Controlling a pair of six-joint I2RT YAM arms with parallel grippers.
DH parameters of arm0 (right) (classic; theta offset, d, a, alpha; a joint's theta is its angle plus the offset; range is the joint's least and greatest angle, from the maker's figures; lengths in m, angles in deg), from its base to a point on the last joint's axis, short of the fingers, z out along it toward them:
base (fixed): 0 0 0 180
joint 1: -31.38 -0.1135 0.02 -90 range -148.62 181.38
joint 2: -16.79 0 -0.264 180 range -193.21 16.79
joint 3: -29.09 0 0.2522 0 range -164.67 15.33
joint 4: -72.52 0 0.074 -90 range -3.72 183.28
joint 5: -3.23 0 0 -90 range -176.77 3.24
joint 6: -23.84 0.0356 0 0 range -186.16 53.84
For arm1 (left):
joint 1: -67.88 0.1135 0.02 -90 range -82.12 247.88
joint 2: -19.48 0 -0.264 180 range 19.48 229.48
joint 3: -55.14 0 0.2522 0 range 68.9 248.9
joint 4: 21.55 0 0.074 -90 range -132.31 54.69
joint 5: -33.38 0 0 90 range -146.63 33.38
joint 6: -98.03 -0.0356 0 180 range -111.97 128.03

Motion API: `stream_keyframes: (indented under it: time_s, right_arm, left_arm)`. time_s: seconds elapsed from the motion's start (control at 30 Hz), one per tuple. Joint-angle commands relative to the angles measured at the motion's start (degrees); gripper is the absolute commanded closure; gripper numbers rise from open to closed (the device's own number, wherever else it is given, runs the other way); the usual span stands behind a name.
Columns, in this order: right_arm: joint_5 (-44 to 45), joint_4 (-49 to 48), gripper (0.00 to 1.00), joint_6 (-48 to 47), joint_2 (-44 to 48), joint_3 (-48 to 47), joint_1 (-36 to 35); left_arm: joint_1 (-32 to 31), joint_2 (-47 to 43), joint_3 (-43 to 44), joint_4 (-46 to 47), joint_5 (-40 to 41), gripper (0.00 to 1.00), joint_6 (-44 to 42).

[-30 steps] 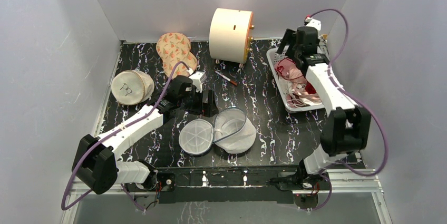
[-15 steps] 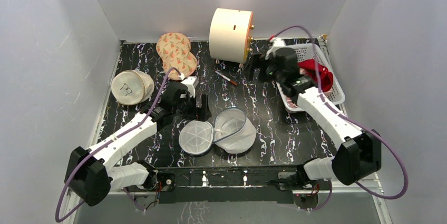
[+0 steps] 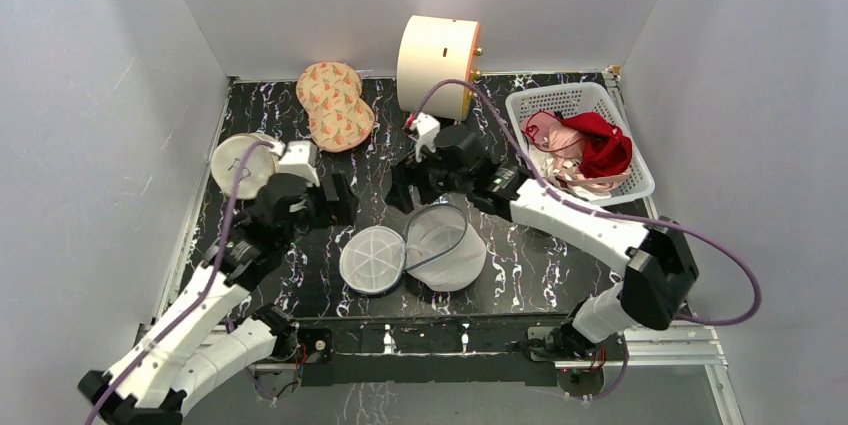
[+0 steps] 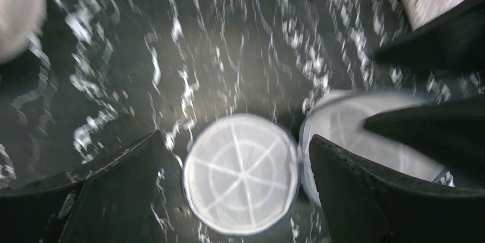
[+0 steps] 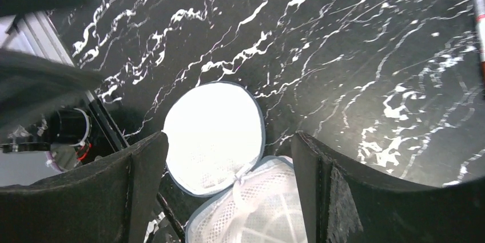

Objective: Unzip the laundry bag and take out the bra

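The laundry bag lies open at the table's front centre, its round mesh lid (image 3: 372, 259) flopped left of the drum body (image 3: 447, 247). The body looks empty. The rose-pink bra (image 3: 545, 130) lies in the white basket (image 3: 560, 93) at the right. My left gripper (image 3: 335, 200) is open and empty, above and behind the lid (image 4: 240, 174). My right gripper (image 3: 402, 185) is open and empty, just behind the bag; its wrist view shows the lid (image 5: 213, 134) and the mesh body (image 5: 257, 208) below its jaws.
A red cloth (image 3: 602, 145) and pale straps share the basket. A cream cylinder (image 3: 438, 55) stands at the back. An orange patterned pouch (image 3: 335, 105) lies back left. A cream round pouch (image 3: 238, 160) sits behind my left arm. A pen (image 5: 477, 14) lies behind the bag.
My right arm has swung left from the basket to the bag at the table's centre. My left gripper has drawn back to the left. The bag has not moved.
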Motion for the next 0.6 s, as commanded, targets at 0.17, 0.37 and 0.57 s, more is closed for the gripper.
stream_keyframes:
  time_s: [0.17,0.37,0.57]
  right_arm:
    - [2.8,-1.8,0.3,5.6,-13.6,-9.1,-11.0]
    - [1.8,2.5,0.34,6.6,-25.6,-17.9,-17.3]
    - [0.1,6.5,0.46,7.3,-33.3,-24.0,-20.2]
  left_arm:
    - [0.1,-3.4,18.8,-1.9,17.4,0.02,-11.0]
    - [0.1,-3.0,27.4,-0.8,21.3,0.02,-17.1]
    - [0.1,-4.7,26.5,-1.3,21.3,0.01,-15.6]
